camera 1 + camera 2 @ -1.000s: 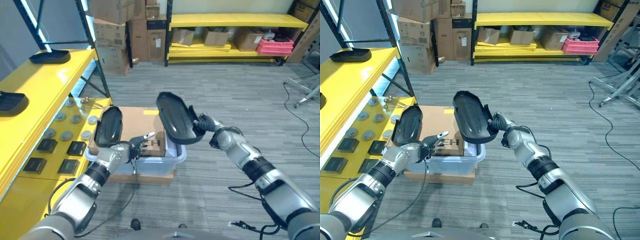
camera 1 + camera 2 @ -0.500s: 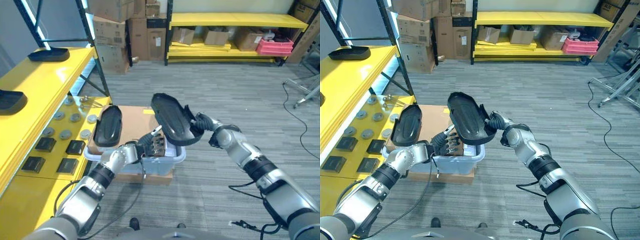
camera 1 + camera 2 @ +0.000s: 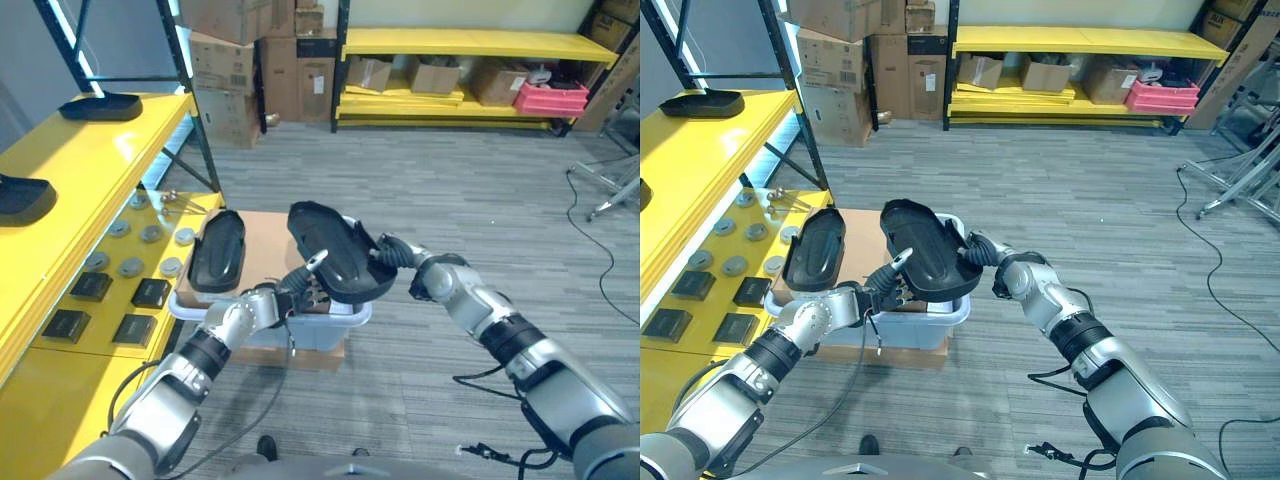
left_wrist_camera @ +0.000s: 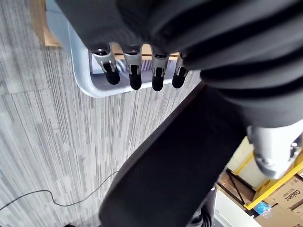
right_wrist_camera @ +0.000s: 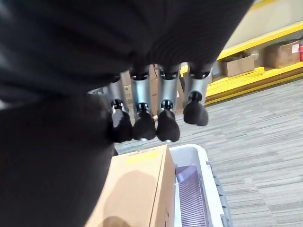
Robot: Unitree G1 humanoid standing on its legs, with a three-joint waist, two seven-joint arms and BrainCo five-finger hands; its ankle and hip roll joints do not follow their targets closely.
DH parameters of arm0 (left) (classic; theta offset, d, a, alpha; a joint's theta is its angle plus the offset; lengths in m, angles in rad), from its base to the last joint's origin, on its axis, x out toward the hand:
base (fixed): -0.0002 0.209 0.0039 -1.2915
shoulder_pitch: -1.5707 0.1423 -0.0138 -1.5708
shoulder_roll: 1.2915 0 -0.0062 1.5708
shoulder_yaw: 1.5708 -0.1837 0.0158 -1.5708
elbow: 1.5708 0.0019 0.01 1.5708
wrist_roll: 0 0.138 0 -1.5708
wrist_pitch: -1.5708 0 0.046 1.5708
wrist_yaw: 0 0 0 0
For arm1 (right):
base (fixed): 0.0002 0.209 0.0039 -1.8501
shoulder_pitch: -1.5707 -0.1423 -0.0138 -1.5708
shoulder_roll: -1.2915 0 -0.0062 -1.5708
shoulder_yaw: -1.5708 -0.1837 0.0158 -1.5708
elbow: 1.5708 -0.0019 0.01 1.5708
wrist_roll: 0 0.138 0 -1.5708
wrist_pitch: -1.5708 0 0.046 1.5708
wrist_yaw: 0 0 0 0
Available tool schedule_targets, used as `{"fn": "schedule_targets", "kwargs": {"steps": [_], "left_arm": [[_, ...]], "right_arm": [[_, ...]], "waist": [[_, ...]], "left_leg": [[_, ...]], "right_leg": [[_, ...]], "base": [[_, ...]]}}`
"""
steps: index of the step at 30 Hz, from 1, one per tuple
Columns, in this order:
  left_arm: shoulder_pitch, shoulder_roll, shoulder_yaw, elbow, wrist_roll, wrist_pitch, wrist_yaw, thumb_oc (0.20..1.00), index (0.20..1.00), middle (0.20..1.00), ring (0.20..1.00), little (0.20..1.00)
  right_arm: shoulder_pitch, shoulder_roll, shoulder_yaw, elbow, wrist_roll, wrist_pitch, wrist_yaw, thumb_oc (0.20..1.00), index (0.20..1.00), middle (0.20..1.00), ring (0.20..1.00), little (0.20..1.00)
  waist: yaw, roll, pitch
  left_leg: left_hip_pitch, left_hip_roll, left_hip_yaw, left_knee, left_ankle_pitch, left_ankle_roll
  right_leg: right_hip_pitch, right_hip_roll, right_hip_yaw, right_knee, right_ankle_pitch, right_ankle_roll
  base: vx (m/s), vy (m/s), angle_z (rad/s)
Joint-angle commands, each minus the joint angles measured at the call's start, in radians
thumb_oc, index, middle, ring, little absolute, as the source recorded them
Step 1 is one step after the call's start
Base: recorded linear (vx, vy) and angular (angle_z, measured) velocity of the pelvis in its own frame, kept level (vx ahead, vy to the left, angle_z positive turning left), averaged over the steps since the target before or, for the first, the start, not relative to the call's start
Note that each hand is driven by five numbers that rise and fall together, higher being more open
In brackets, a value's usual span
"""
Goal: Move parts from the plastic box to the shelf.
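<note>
The part (image 3: 335,252), a long black dished shell, is held in the air over the plastic box (image 3: 345,318), gripped at its right end by the right hand (image 3: 392,256), whose fingers curl round the rim. In the right wrist view the dark-tipped fingers (image 5: 142,124) are bent down against the black surface, so that hand is clamped on the part. The shell's long axis runs from the right hand up and away toward the robot's left, tilted, with its hollow side facing up.

The left hand (image 3: 290,287) sits just under the near left edge of the part, fingers reaching toward it. Its wrist view shows the fingers (image 4: 134,78) fairly straight and loosely spread above the box rim, with the black shell crossing beside them; they do not appear closed on anything. Whether a fingertip touches the shell I cannot tell.

A second black part (image 3: 218,250) lies flat at the left end of the box, which rests on a cardboard carton (image 3: 270,245). The yellow shelf (image 3: 90,175) lies well off to the robot's left, already carrying two parts.

So the shelf is on the left hand's side while the grip is on the right. My guess is the coming move needs either a handover to the left hand or a long carry across.
</note>
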Motion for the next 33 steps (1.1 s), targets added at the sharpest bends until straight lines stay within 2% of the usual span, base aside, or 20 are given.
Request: {"fn": "schedule_targets", "kwargs": {"steps": [1, 6, 7, 8, 10, 19, 25, 31, 32, 33], "left_arm": [[-0.044, -0.026, -0.055, 0.036, 0.140, -0.075, -0.072, 1.000, 1.000, 1.000, 1.000, 1.000], [-0.062, -0.015, -0.085, 0.007, 0.212, -0.096, -0.108, 1.000, 1.000, 1.000, 1.000, 1.000], [-0.065, -0.011, -0.092, 0.004, 0.225, -0.102, -0.109, 0.570, 0.570, 0.570, 0.570, 0.570], [-0.068, -0.008, -0.099, 0.000, 0.228, -0.115, -0.107, 0.200, 0.200, 0.200, 0.200, 0.200], [-0.075, 0.003, -0.112, -0.017, 0.228, -0.126, -0.121, 0.200, 0.200, 0.200, 0.200, 0.200], [-0.084, 0.000, -0.099, -0.053, 0.212, -0.161, -0.070, 0.200, 0.200, 0.200, 0.200, 0.200], [-0.091, -0.015, -0.095, -0.060, 0.222, -0.207, -0.056, 0.200, 0.200, 0.200, 0.200, 0.200], [-0.104, -0.042, -0.050, -0.087, 0.272, -0.303, 0.032, 0.200, 0.200, 0.200, 0.200, 0.200], [-0.106, -0.045, -0.045, -0.089, 0.274, -0.314, 0.040, 0.200, 0.200, 0.200, 0.200, 0.200], [-0.110, -0.046, -0.038, -0.093, 0.275, -0.318, 0.048, 0.200, 0.200, 0.200, 0.200, 0.200]], "right_arm": [[-0.079, 0.011, 0.030, -0.015, 0.000, -0.054, -0.017, 0.200, 0.200, 0.200, 0.200, 0.200], [-0.078, 0.025, 0.040, -0.034, 0.005, -0.054, 0.002, 0.200, 0.200, 0.200, 0.200, 0.200], [-0.078, 0.026, 0.042, -0.036, 0.007, -0.053, 0.002, 0.200, 0.200, 0.200, 0.200, 0.200], [-0.078, 0.028, 0.044, -0.037, 0.009, -0.051, 0.003, 0.200, 0.200, 0.200, 0.200, 0.200], [-0.076, 0.033, 0.051, -0.043, 0.026, -0.044, -0.002, 0.200, 0.200, 0.200, 0.200, 0.200], [-0.077, 0.065, 0.047, -0.049, 0.095, -0.007, -0.013, 0.200, 0.200, 0.200, 0.200, 0.200], [-0.081, 0.100, 0.042, -0.039, 0.159, 0.026, -0.038, 0.200, 0.200, 0.200, 0.200, 0.200], [-0.071, 0.185, -0.003, -0.027, 0.426, 0.118, -0.077, 0.200, 0.200, 0.200, 0.200, 0.200], [-0.069, 0.193, -0.008, -0.024, 0.463, 0.125, -0.085, 0.235, 0.235, 0.235, 0.235, 0.235], [-0.065, 0.203, -0.017, -0.019, 0.495, 0.128, -0.091, 0.363, 0.363, 0.363, 0.363, 0.363]], "waist": [[0.034, -0.024, -0.045], [0.031, -0.024, -0.045], [0.031, -0.024, -0.044], [0.031, -0.024, -0.044], [0.030, -0.022, -0.044], [0.033, -0.018, -0.043], [0.036, -0.016, -0.042], [0.044, -0.014, -0.041], [0.045, -0.014, -0.040], [0.045, -0.013, -0.040]], "left_leg": [[0.036, -0.028, -0.048, 0.010, -0.116, 0.007], [0.038, -0.027, -0.047, 0.008, -0.116, 0.008], [0.038, -0.026, -0.046, 0.008, -0.115, 0.007], [0.038, -0.026, -0.047, 0.008, -0.115, 0.007], [0.039, -0.025, -0.046, 0.007, -0.115, 0.006], [0.043, -0.024, -0.046, 0.005, -0.114, 0.005], [0.045, -0.024, -0.049, 0.005, -0.113, 0.004], [0.049, -0.023, -0.058, 0.005, -0.112, 0.001], [0.050, -0.023, -0.059, 0.004, -0.112, 0.000], [0.051, -0.023, -0.060, 0.004, -0.111, 0.000]], "right_leg": [[-0.048, -0.012, -0.036, 0.012, 0.014, 0.028], [-0.048, -0.011, -0.033, 0.011, 0.013, 0.028], [-0.048, -0.011, -0.032, 0.011, 0.013, 0.029], [-0.048, -0.011, -0.031, 0.012, 0.013, 0.029], [-0.048, -0.011, -0.031, 0.011, 0.014, 0.030], [-0.045, -0.012, -0.033, 0.011, 0.013, 0.028], [-0.042, -0.012, -0.033, 0.011, 0.013, 0.026], [-0.034, -0.013, -0.037, 0.010, 0.011, 0.021], [-0.033, -0.013, -0.038, 0.010, 0.011, 0.021], [-0.032, -0.014, -0.038, 0.010, 0.011, 0.020]], "base": [[0.00, 0.000, 0.00], [0.00, 0.000, 0.00], [0.00, 0.000, 0.00], [0.00, 0.000, 0.00], [0.00, 0.000, 0.00], [0.00, 0.000, 0.00], [0.00, 0.000, 0.00], [0.00, 0.000, 0.00], [0.00, 0.000, 0.00], [0.00, 0.000, 0.00]]}}
